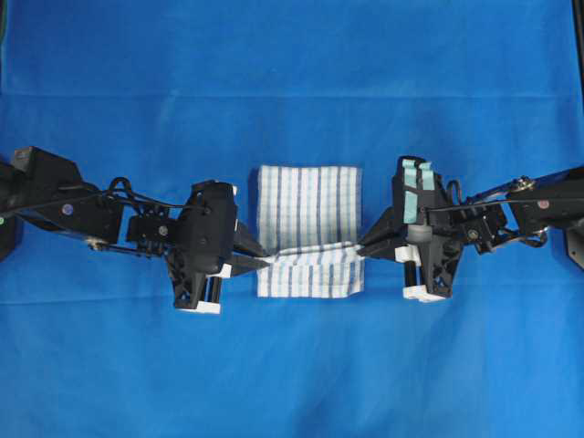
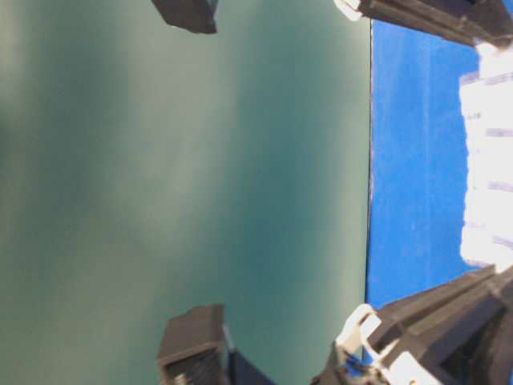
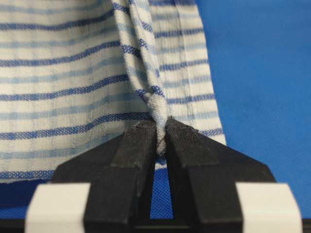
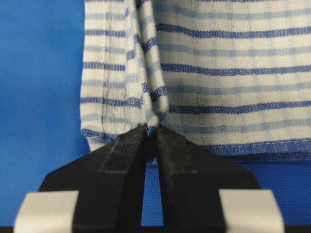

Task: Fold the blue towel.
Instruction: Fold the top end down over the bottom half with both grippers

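The blue towel (image 1: 307,228), white with thin blue stripes, lies at the table's middle with a raised crease across its lower half. My left gripper (image 1: 266,263) is shut on the towel's left edge; in the left wrist view a bunched fold (image 3: 159,116) is pinched between the black fingertips (image 3: 141,141). At the opposite edge my right gripper (image 1: 362,246) is shut on the towel, and the right wrist view shows the cloth (image 4: 233,73) pulled into a pleat at the gripper (image 4: 150,130). In the table-level view the towel (image 2: 489,160) is a bright strip at the right.
The plain blue table covering (image 1: 292,82) spreads all round the towel. Both arms (image 1: 73,205) (image 1: 538,205) reach in from the sides. The table-level view is mostly a green wall (image 2: 184,176), with arm parts (image 2: 437,325) at its edges.
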{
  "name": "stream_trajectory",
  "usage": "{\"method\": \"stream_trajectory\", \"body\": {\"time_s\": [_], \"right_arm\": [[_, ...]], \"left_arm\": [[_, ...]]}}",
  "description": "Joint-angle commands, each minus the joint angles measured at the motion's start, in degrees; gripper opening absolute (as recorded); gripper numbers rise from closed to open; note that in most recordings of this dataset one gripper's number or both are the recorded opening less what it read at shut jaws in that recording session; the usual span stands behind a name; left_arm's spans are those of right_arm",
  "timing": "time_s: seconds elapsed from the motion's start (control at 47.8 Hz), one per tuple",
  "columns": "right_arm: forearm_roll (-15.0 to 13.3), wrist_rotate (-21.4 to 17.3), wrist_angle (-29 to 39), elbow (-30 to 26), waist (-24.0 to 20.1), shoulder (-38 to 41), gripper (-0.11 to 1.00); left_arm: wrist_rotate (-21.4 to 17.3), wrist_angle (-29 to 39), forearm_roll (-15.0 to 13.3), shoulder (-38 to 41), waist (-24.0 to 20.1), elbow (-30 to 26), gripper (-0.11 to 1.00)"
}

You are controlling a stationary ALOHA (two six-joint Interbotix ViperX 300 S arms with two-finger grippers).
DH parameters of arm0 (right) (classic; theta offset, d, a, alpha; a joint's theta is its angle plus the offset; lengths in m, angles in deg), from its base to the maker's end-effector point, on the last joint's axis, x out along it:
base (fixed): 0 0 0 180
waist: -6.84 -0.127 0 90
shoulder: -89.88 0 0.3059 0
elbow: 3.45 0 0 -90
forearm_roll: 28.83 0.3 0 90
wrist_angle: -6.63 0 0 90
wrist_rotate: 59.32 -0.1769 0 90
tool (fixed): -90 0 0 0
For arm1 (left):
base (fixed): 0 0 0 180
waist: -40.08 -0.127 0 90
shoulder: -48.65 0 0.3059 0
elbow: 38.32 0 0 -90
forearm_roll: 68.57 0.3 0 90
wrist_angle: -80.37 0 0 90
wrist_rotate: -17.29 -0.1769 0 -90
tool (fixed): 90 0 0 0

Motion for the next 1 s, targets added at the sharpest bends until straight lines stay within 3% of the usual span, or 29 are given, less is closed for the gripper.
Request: {"method": "stream_trajectory", "body": {"time_s": [0.0,0.418,0.481,0.669,0.732,0.858,0.9,0.983], "right_arm": [[0.1,-0.1,0.1,-0.6,-0.6,-0.2,0.08],[1.4,-0.1,0.3,-2.5,-2.6,3.0,0.08],[1.5,-0.1,0.3,-3.0,-2.7,3.5,0.09],[1.7,-0.1,0.5,-3.7,-2.7,3.8,0.1],[1.7,-0.2,0.6,-4.1,-2.8,3.5,0.23],[1.7,0.0,1.8,-5.0,-3.3,1.4,0.6],[1.6,0.0,3.3,-5.3,-3.3,-0.1,0.63],[1.5,0.4,6.6,-5.6,-3.3,-3.3,0.58]], "left_arm": [[0.0,-0.3,-0.2,0.0,0.4,-0.7,0.03],[-0.1,0.0,-0.2,0.0,0.9,-0.4,0.06],[-0.1,0.0,-0.2,0.1,0.9,-0.4,0.12],[-0.2,0.1,-0.2,0.0,0.9,-0.3,0.46],[-0.3,0.4,-0.2,-0.3,0.8,-0.3,0.54],[-0.6,2.4,-0.2,-1.8,0.5,-0.3,0.54],[-0.8,3.5,-0.2,-2.9,0.5,-0.3,0.54],[-1.1,6.6,-0.1,-6.2,0.4,-0.1,0.54]]}}
